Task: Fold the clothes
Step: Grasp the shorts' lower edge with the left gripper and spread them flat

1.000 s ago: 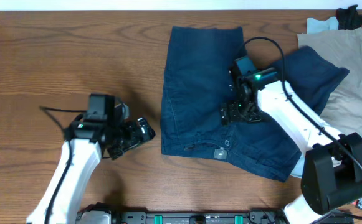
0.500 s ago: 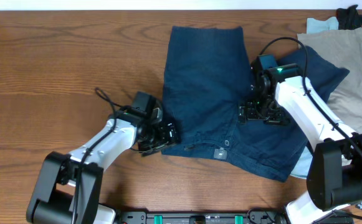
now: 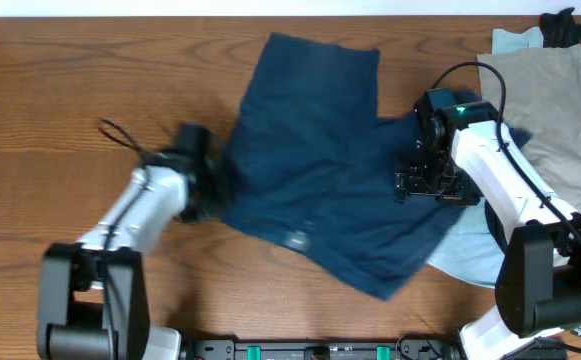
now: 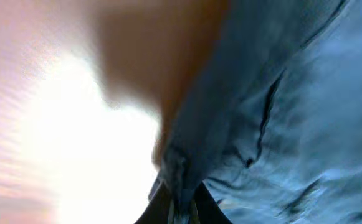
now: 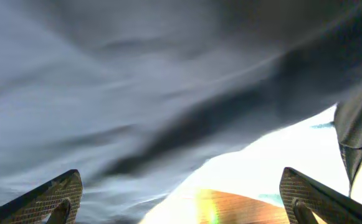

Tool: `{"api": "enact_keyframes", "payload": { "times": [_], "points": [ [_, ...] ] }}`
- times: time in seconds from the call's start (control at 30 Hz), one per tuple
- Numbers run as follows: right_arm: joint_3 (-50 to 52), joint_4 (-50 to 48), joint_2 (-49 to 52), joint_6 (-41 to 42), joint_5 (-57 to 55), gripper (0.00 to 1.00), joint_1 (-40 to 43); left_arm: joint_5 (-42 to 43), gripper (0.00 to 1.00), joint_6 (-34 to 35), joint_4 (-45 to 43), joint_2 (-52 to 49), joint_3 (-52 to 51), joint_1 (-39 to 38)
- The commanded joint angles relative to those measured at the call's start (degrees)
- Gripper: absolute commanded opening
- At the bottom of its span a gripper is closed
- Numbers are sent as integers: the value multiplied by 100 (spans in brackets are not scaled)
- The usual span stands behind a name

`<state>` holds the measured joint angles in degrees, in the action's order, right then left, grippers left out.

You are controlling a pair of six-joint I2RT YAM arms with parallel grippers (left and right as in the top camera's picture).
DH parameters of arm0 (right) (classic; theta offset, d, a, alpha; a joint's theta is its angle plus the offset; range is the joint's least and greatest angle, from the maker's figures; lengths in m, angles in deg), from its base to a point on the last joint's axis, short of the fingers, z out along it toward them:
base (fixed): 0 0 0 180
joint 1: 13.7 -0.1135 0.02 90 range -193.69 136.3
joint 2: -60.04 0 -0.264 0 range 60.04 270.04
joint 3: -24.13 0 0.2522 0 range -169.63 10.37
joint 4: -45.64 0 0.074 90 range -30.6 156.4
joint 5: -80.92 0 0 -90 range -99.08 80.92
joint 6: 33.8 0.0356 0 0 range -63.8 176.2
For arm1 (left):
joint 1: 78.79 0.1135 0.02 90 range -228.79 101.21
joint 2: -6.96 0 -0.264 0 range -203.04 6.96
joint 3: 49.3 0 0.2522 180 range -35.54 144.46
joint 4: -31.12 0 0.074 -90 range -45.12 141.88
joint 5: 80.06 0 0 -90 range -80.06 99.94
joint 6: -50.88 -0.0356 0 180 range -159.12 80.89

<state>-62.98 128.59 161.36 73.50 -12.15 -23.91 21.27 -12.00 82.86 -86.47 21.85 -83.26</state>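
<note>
The dark navy trousers [image 3: 320,170] lie spread across the middle of the table, skewed toward the left. My left gripper [image 3: 210,190] is at their left edge, shut on a pinched fold of the navy cloth [image 4: 182,208]. My right gripper [image 3: 432,185] hovers over the trousers' right part, open. Its fingertips [image 5: 56,196] stand wide apart with only navy fabric [image 5: 106,74] and a bright gap ahead of them. Tan khaki trousers [image 3: 560,100], a pale blue garment [image 3: 515,40] and a black garment [image 3: 570,25] sit at the far right.
More pale blue cloth [image 3: 470,250] shows from under the navy trousers' lower right edge. Bare wooden table [image 3: 70,80] stretches to the left. A black cable [image 3: 120,138] loops off the left arm.
My left gripper reached the trousers' left edge, shut on it and drew it leftward. The trousers slid left and uncovered pale blue cloth. The right gripper shifted right, staying open.
</note>
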Motion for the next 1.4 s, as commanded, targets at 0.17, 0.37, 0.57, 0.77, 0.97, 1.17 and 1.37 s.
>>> {"api": "enact_keyframes", "payload": {
  "times": [0.17,0.37,0.57,0.77,0.97,1.17,1.37],
  "points": [
    [-70,-50,-61,22,-98,99,24,-748,61,-155,306,179,2061,1366],
    [-70,-195,-59,133,101,99,24,35,98,-151,1727,168,1974,1405],
    [-59,-118,-59,136,1102,99,4,240,98,-155,3416,168,1665,1012],
    [118,7,-59,813,2048,99,4,243,98,232,3807,179,1021,446],
    [573,-144,-59,1788,2199,99,15,240,97,1499,3348,407,98,-33],
    [922,-448,-59,2673,2192,99,15,232,98,2911,2601,1443,-868,-337],
    [1060,-905,-59,3429,2039,99,13,212,98,3847,1565,2400,-1781,-533]
  ]
}}
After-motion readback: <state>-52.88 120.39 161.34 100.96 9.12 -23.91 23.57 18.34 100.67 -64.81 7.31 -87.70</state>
